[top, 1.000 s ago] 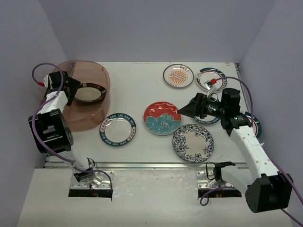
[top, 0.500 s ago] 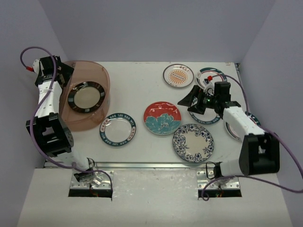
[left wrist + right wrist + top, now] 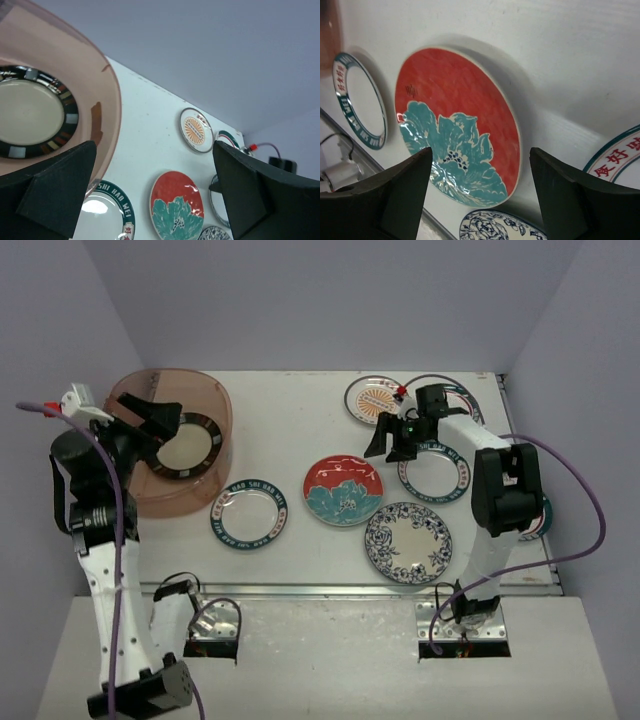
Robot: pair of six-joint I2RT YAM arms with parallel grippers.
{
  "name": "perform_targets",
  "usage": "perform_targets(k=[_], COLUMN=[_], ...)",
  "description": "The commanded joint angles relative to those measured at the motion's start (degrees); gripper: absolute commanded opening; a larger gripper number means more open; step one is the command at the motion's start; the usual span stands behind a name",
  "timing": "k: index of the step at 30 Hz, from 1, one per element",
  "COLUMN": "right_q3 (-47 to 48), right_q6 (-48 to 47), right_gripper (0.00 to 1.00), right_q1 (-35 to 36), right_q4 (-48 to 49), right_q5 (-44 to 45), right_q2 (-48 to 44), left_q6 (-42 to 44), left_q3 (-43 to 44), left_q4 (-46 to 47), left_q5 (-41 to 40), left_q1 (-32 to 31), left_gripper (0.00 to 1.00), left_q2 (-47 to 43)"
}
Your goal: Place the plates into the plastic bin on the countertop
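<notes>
1. Right gripper (image 3: 388,450), jaws apart and empty, hovers over the red-and-teal floral plate (image 3: 343,490), mid-frame on the countertop (image 3: 290,440). Straddle its upper rim, then close firmly.
2. Left gripper (image 3: 160,425), jaws wide, hangs over the plastic bin (image 3: 180,495), upper left. One black-rimmed plate (image 3: 195,452) lies inside.

Open countertop (image 3: 285,430) between plastic bin (image 3: 180,497) and plates (image 3: 343,490)

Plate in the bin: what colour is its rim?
The plate has a black rim with small pale and brown blocks; left wrist view shows it best.
</notes>
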Motion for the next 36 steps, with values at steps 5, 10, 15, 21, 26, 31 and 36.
perform_targets(k=[5,10,15,21,26,31,36], right_q3=[12.89,13.27,12.43,13.95,11.72,12.09,7.59], right_q6=[-13.68,-14.91,-15.75,-17.18,-14.73,-9.19,-1.17], right_gripper=[0.71,0.68,0.62,0.41,0.11,0.0,0.0], right_q1=[1.9,1.9,2.16,2.69,2.7,1.78,1.28], right_q4=[-11.82,-13.19,-13.33,-18.02,-15.3,-11.67,-2.19], right_q5=[-2.05,0.45,-2.08,-7.47,-8.35,-14.94,-22.14], right_q2=[10.56,14.19,15.9,20.92,19.9,17.11,6.82], left_q6=[4.66,6.27,7.44,7.01,5.99,4.96,4.21], left_q3=[-9.43,-8.68,-9.4,-10.61,-11.89,-15.81,-18.72], left_q4=[1.57,0.19,-0.53,-0.18,0.83,5.89,10.09], left_q5=[17.43,16.39,17.29,18.87,22.35,27.35,29.24], left_q1=[-1.99,-5.23,-7.02,-7.1,-7.12,-9.36,-11.07], left_gripper=[1.0,1.0,1.0,1.0,1.0,1.0,1.0], left_q2=[-9.3,-12.49,-11.4,-11.49,-11.95,-9.43,-6.07])
